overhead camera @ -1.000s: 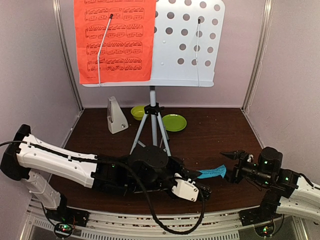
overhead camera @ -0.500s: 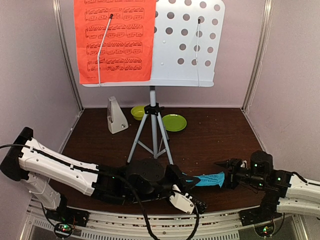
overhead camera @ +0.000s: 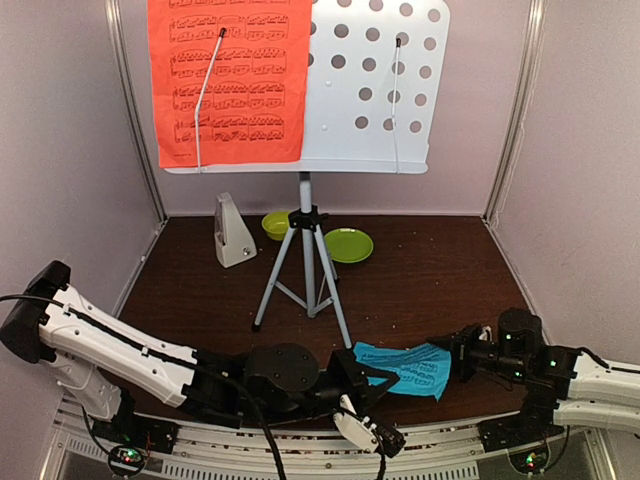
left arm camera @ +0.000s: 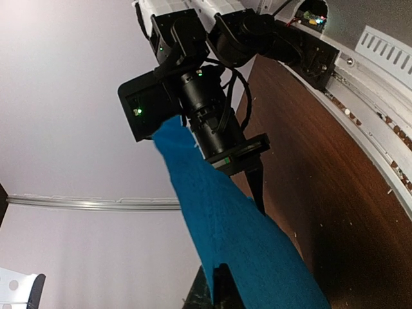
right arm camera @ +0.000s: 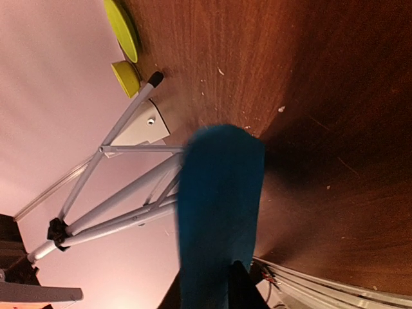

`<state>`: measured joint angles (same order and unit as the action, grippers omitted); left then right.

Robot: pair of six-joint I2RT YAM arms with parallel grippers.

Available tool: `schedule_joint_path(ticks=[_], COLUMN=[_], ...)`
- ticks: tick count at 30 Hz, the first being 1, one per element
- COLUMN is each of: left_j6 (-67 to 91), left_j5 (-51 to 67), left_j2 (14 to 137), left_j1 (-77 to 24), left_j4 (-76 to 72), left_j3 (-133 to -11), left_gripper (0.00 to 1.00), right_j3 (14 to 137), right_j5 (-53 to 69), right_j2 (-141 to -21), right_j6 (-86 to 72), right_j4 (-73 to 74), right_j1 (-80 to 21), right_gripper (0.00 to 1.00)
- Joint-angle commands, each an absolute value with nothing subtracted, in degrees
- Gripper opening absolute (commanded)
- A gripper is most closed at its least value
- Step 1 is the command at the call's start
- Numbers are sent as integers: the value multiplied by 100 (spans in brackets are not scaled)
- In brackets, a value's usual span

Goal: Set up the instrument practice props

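Observation:
The blue music sheet (overhead camera: 405, 366) hangs low over the table near its front edge, stretched between both grippers. My left gripper (overhead camera: 358, 366) is shut on its left end; the left wrist view shows the sheet (left arm camera: 232, 219) running from the jaws (left arm camera: 222, 283) up to the right arm. My right gripper (overhead camera: 456, 360) is closing on the right end, with the sheet (right arm camera: 219, 193) between its dark fingers (right arm camera: 241, 286). The red music sheet (overhead camera: 228, 80) sits clipped on the pale perforated stand desk (overhead camera: 375, 90), atop the grey tripod (overhead camera: 305, 262). The whitish metronome (overhead camera: 233, 232) stands to the tripod's left.
A lime-green bowl (overhead camera: 276, 224) and a lime-green plate (overhead camera: 348, 245) lie behind the tripod near the back wall. Tripod legs (right arm camera: 122, 193) spread just beyond the sheet. Side walls close in the table on the left and right.
The blue sheet went from a crumpled strip to a wider spread. My left arm drew back toward the front edge, and my right gripper moved left and is closing on the sheet's right end.

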<state>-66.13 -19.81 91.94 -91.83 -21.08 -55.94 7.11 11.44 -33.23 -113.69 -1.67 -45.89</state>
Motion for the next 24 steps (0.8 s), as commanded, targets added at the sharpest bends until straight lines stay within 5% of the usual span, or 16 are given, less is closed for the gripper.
schedule_joint_path(ticks=[1, 7, 15, 24], left_j6=[-6513, -5883, -4819, -2571], left_j5=[-2144, -2185, -2229, -1054], left_j2=[9202, 8952, 8288, 7376], left_j1=[-9233, -9228, -9186, -8265], left_j4=[-2288, -1663, -1107, -1129], left_j3=[-5614, -5505, -5022, -4796], left_gripper=[9, 49, 87, 95], right_j3=[690, 971, 2372, 3774], right_j5=[943, 792, 681, 1991], right_j2=[-3330, -3113, -3123, -3540], right_j6=[-11256, -10434, -7683, -3787], right_j4=[-428, -449, 788, 1348], right_j1=[-4590, -4367, -4179, -4155], right_gripper=[7, 0, 0, 0])
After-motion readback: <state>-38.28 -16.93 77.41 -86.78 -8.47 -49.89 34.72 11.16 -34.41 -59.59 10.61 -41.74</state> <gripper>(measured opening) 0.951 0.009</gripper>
